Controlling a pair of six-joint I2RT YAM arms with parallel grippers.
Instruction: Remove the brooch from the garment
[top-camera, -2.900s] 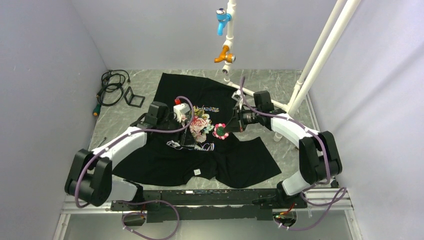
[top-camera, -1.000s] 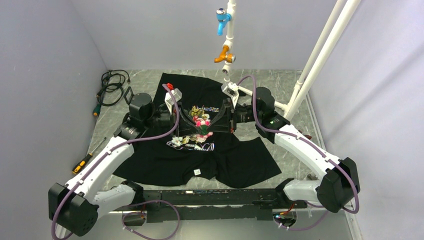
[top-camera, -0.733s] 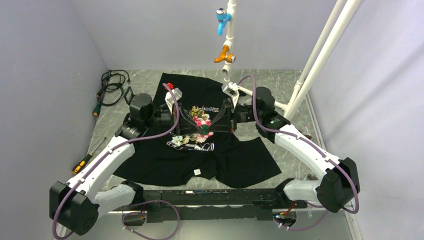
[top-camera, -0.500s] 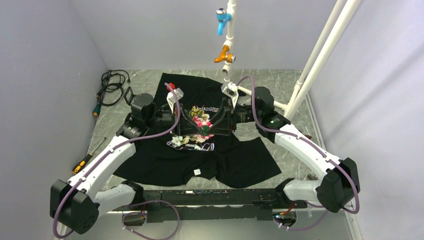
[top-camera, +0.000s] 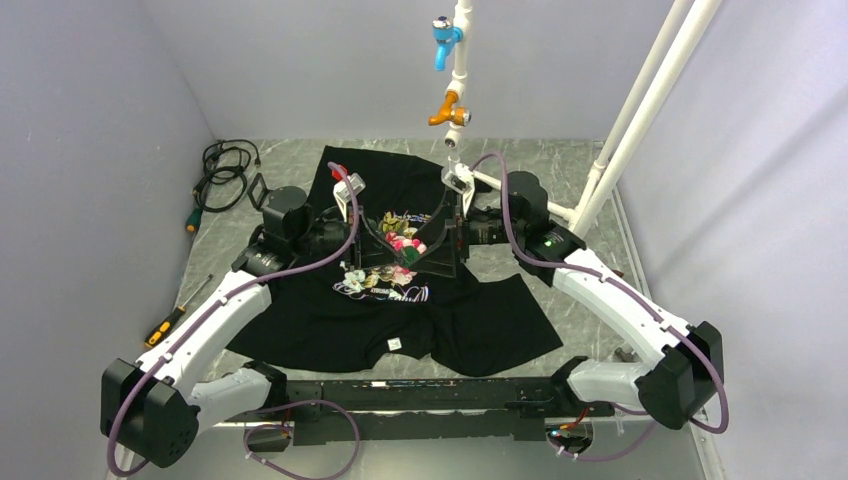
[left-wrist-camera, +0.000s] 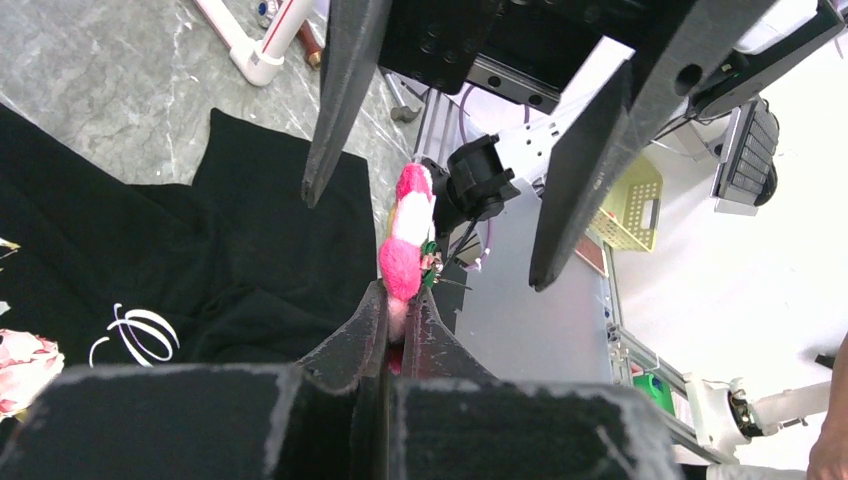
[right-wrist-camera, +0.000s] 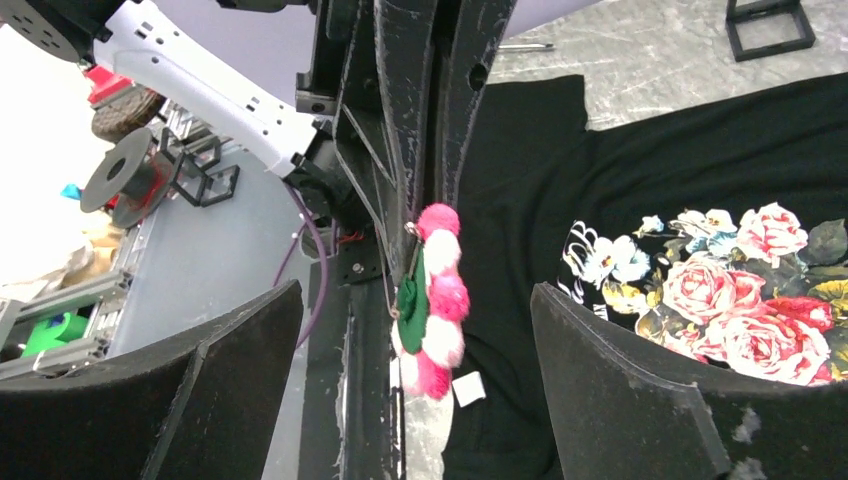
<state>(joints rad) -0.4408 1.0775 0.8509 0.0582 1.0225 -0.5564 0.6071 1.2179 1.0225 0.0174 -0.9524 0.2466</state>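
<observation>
The brooch (left-wrist-camera: 408, 240), a fluffy pink-and-white flower with a green back, is pinched edge-on by my left gripper (left-wrist-camera: 400, 300), which is shut on it. In the right wrist view the brooch (right-wrist-camera: 432, 300) hangs from the left gripper's dark fingers (right-wrist-camera: 410, 100), between the wide-apart jaws of my open right gripper (right-wrist-camera: 418, 292). Neither right finger touches it. From above, both grippers (top-camera: 385, 250) (top-camera: 440, 240) meet tip to tip over the black garment (top-camera: 480, 320), which lies flat on the table with its rose print (right-wrist-camera: 740, 300) showing.
White pipes with a blue and an orange tap (top-camera: 455, 70) rise at the back, and a slanted pipe (top-camera: 640, 110) stands on the right. A cable coil (top-camera: 225, 170), a small black stand (top-camera: 262, 190) and a screwdriver (top-camera: 165, 325) lie to the left. A white label (top-camera: 394, 343) sits on the shirt collar.
The right gripper, which carried the brooch earlier, has opened wide and let it go. The left gripper closed on the brooch and now holds it alone.
</observation>
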